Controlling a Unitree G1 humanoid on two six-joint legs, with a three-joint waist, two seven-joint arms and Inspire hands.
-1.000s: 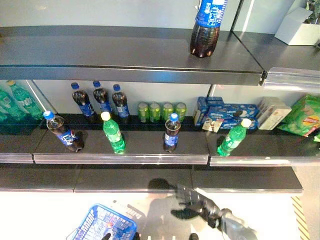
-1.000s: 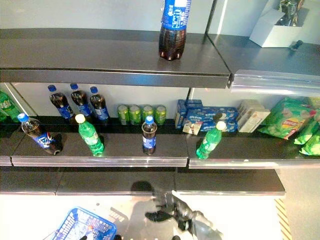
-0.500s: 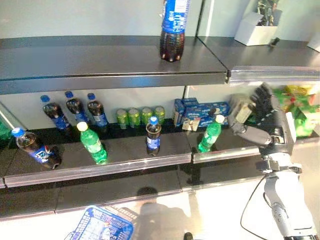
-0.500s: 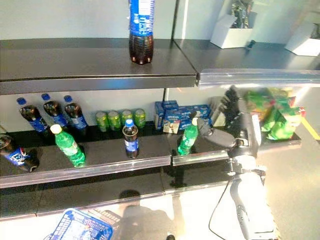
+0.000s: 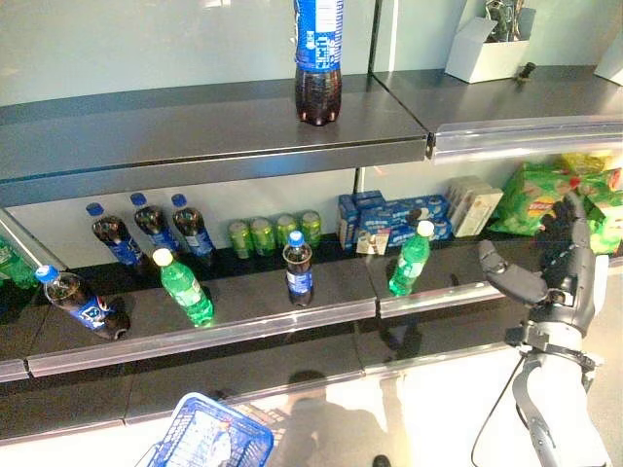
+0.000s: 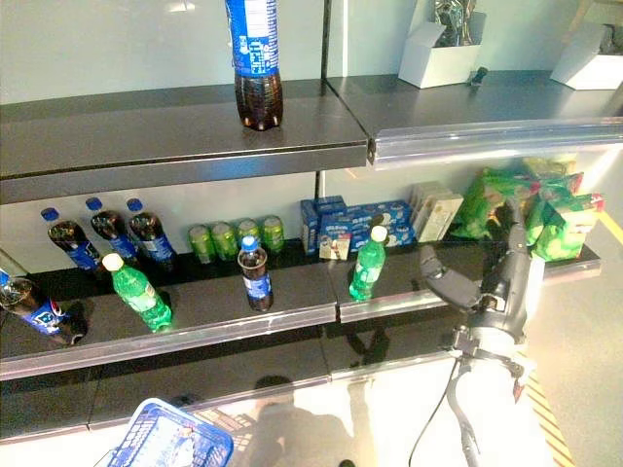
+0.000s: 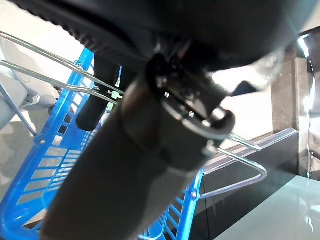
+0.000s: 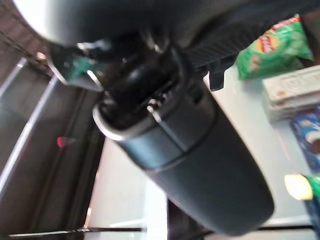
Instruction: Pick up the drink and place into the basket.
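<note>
A green drink bottle (image 5: 409, 259) with a white cap stands on the middle shelf, leaning a little. My right hand (image 5: 555, 277) is raised to its right, apart from it, open with fingers straight and thumb spread. The right wrist view shows that bottle's cap (image 8: 299, 186) past the thumb. A small cola bottle (image 5: 298, 269) stands left of the green one. Low at the left hangs the blue basket (image 5: 209, 443). In the left wrist view my left hand (image 7: 135, 165) is curled round its wire handle (image 7: 60, 65).
More drinks stand on the middle shelf: a leaning green bottle (image 5: 183, 287), a tilted cola bottle (image 5: 78, 302), three cola bottles (image 5: 151, 224) and green cans (image 5: 275, 232) at the back. Cookie boxes (image 5: 389, 216) and crisp bags (image 5: 545, 190) lie right. A large cola bottle (image 5: 318, 53) tops the upper shelf.
The camera has shifted. My right hand rose from near the floor to shelf height, then drifted a little right and down from the green bottle. The basket stays low at the left.
</note>
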